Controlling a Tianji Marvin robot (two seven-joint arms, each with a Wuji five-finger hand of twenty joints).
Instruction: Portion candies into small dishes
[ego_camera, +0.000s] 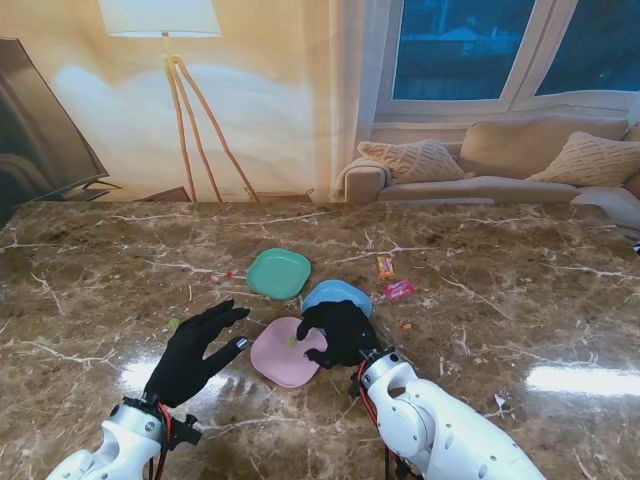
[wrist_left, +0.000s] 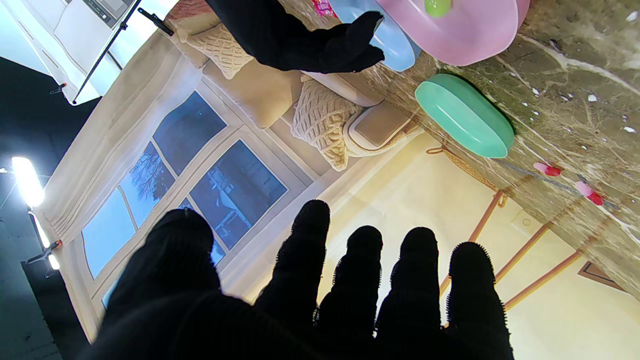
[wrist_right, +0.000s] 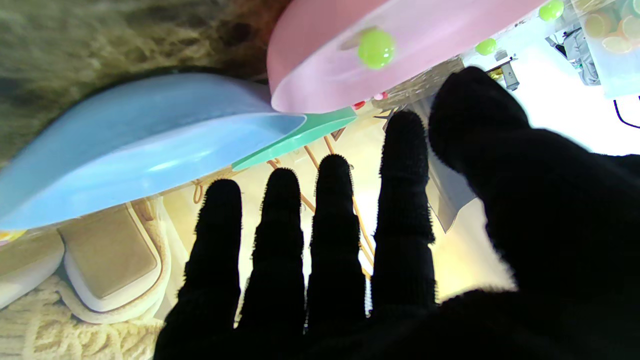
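So the right hand (ego_camera: 342, 333) sits just below the middle of the stand's frame, over the right part of the pink dish (ego_camera: 287, 352) and the near edge of the blue dish (ego_camera: 338, 294). Its wrist view shows all five fingers (wrist_right: 330, 240) stretched and apart with nothing between them, so it holds nothing. One green candy (ego_camera: 292, 341) lies in the pink dish, just beside the hand's fingertips.

The left hand (ego_camera: 197, 352) hovers in the lower left of the frame, just left of the pink dish, fingers spread and empty as well.

Outward from the hands, the green dish (ego_camera: 279, 273) lies a little below and left of the centre and looks bare; the blue dish shows no candy either, though the right hand covers part of it. Loose sweets are scattered on the marble table (ego_camera: 520, 300): an orange wrapped candy (ego_camera: 385, 266) and a pink wrapped candy (ego_camera: 398, 290) to the right of centre, small red candies (ego_camera: 226, 273) left of the green dish, another green candy (ego_camera: 174, 324) near the left hand, and some tiny bits by the blue dish that are too small to make out.

By my reckoning the job has barely begun: one sweet is portioned, two dishes wait for theirs, and most of the candy is yet to be gathered.
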